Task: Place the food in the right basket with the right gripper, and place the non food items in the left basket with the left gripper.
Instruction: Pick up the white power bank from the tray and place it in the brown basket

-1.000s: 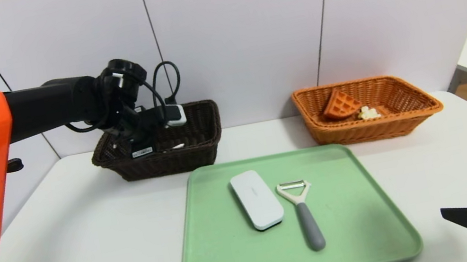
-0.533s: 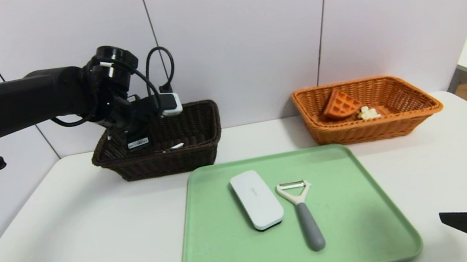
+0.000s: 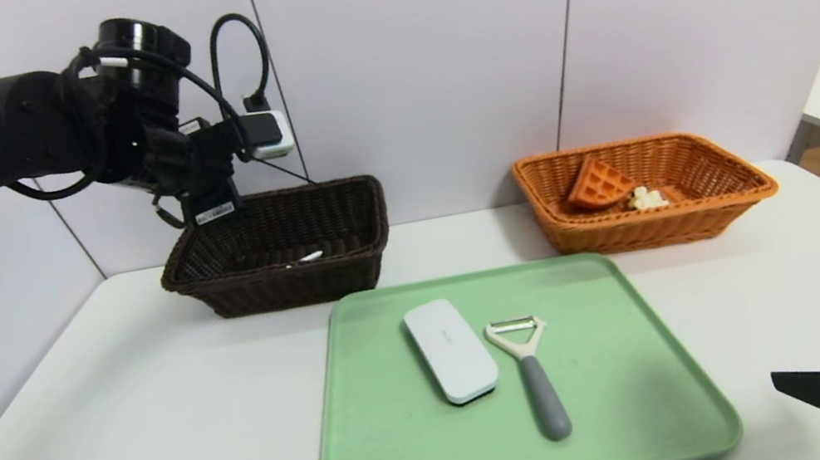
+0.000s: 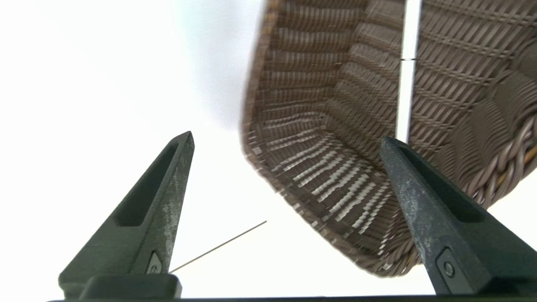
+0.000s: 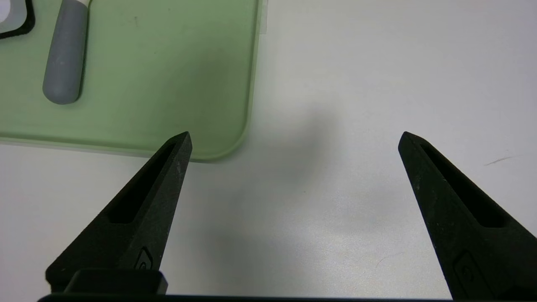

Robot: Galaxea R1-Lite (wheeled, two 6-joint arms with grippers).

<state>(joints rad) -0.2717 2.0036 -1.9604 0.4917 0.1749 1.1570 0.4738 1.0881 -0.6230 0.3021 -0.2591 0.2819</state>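
- The right gripper [image 5: 293, 138] is seen nearest, parked low over the white table [image 3: 120, 450] by the tray's corner, jaws spread wide and empty.
- On the green tray [image 3: 625, 394] a grey-handled peeler [image 3: 535, 377] and a white case [image 3: 450, 349] are laid side by side.
- Beyond, a waffle [image 3: 598, 184] is seen in the orange basket [image 3: 710, 211].
- The left gripper [image 4: 289, 142] is held above the dark basket [image 3: 350, 270], fingers wide apart, nothing gripped; a thin white stick [image 3: 310, 258] lies inside.
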